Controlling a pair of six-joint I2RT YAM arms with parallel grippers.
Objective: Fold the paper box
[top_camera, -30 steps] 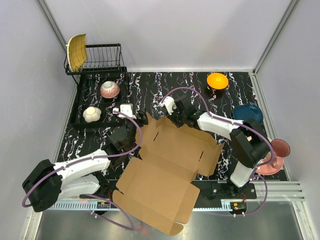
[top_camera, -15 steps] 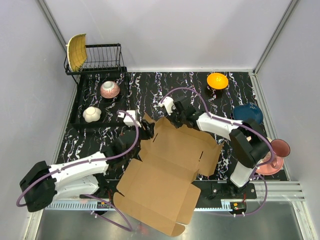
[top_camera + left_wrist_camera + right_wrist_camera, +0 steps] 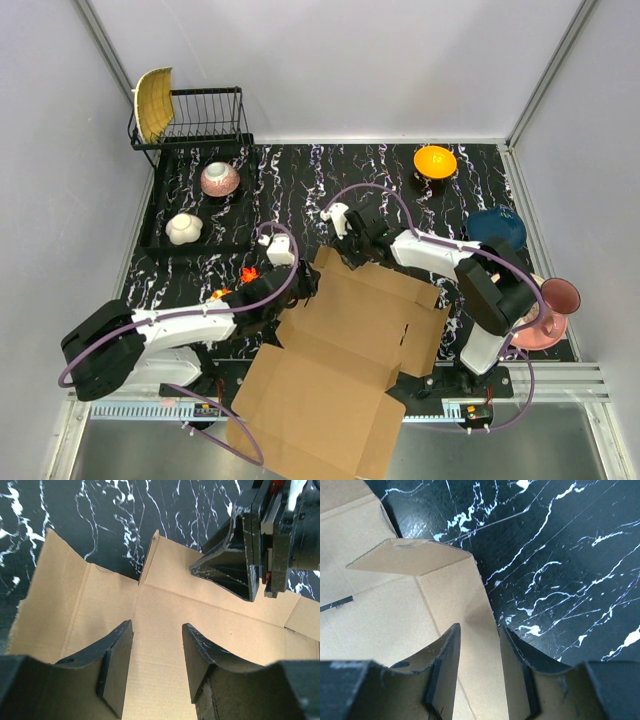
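now our paper box [image 3: 340, 350] lies opened out from the middle of the desk [image 3: 400, 190] across its near edge. our left tool [image 3: 157, 627] hangs partly open over the cardboard on the side toward the desk's left edge, gripping nothing; our right tool [image 3: 479, 630], narrowly parted, sits over the flap toward the far edge.

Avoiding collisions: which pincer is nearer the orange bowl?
Right. The right pincer is at the far edge of the paper box, front-left of the orange bowl; the left pincer is farther left, over the box.
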